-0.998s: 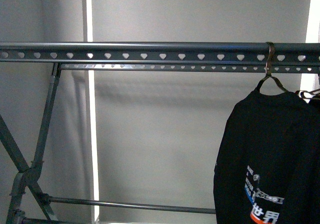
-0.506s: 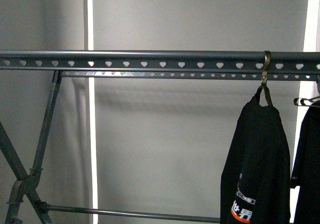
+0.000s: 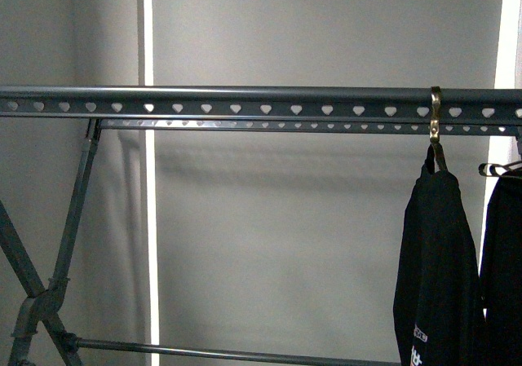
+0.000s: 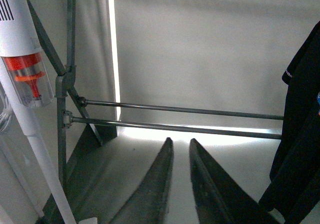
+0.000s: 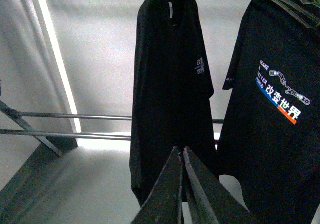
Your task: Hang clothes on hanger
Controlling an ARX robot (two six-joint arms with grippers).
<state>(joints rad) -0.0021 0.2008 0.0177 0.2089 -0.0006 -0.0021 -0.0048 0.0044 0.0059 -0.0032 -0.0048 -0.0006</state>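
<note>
The grey rack rail with heart-shaped holes runs across the front view. A black T-shirt hangs from it on a brass hook, turned edge-on, with a bit of white print low down. It also shows in the right wrist view, straight beyond my right gripper, which is shut, empty and apart from it. My left gripper is open and empty, pointing at the rack's lower bars. The shirt's edge hangs to one side of it. Neither gripper shows in the front view.
A second black T-shirt with chain graphic and blue bar hangs on a thin wire hanger right beside the first. The crossed grey legs stand at the left. A white stick vacuum leans beside them.
The hooked T-shirt has turned from showing its printed face to edge-on and shifted a little right. The rail sits lower in the front view than a second ago.
</note>
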